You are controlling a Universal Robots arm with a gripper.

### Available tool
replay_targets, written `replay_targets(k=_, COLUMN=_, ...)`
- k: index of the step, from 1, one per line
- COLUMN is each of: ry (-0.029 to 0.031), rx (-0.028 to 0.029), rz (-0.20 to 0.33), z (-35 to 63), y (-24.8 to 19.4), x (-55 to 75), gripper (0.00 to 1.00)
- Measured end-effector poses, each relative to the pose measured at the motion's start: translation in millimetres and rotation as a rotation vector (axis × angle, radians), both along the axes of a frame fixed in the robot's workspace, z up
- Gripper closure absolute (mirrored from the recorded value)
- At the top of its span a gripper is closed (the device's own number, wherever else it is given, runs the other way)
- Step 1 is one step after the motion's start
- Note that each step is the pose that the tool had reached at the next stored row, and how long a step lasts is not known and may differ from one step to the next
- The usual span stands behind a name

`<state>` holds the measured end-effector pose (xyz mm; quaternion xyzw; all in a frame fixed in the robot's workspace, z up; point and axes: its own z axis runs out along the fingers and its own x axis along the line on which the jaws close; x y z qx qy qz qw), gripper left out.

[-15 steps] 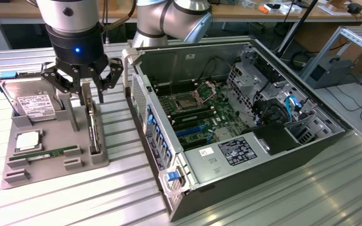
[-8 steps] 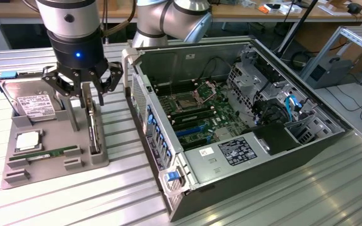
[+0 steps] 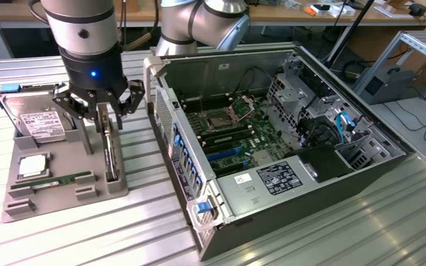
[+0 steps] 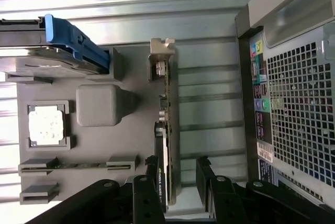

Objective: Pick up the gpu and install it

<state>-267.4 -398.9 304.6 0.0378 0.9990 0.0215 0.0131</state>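
At the exterior view's left, the tray (image 3: 87,194) holds the gpu (image 3: 110,152) upright on edge. The tool (image 3: 104,119) hovers over it, jaws apart astride its top and gripping nothing. An off-centre squeeze could tilt or jam the gpu. Its lower edge is hidden in the tray, and I cannot tell whether either finger touches it.
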Motion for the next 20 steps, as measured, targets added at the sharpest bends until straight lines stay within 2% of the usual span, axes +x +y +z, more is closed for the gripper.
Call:
replay_targets(k=3, ry=0.0000, rx=-0.0002, rz=0.000, z=-4.5, y=0.0, x=-0.2, gripper=0.58)
replay_targets(k=7, ry=-0.0002, rx=-0.0005, rz=0.000, z=-17.4, y=-0.2, x=-2.1, gripper=0.58)
replay_targets(k=15, ry=-0.0001, rx=-0.0005, rz=0.000, z=-26.4, y=-0.4, x=-4.0, gripper=0.58)
replay_targets(k=20, ry=-0.0001, rx=-0.0005, rz=0.000, z=-38.8, y=-0.4, x=-5.9, gripper=0.58)
